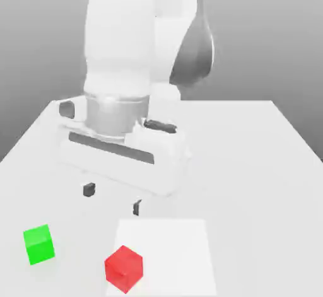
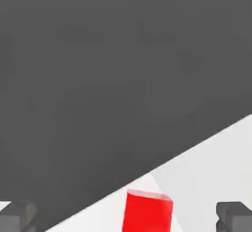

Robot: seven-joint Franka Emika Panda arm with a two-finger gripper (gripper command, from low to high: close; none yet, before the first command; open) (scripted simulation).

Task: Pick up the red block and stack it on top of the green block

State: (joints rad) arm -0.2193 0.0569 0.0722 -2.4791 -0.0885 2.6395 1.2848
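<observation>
The red block (image 1: pixel 123 268) lies on the white table near its front edge, at the corner of a lighter square patch. To the exterior view's left of it sits the green block (image 1: pixel 39 244), a short gap away. My gripper (image 1: pixel 112 199) hangs above the table behind both blocks, open, with its two dark fingertips (image 1: pixel 89 190) spread wide and nothing between them. In the hand view the red block (image 2: pixel 147 211) shows between the two fingertips (image 2: pixel 17 215), well apart from each.
The white table (image 1: pixel 252 163) stretches back to a grey wall. A lighter square patch (image 1: pixel 170 251) lies at the front middle. The bulky white arm (image 1: pixel 126 69) rises over the table's centre. Beyond the table edge (image 2: pixel 147 174) lies dark floor.
</observation>
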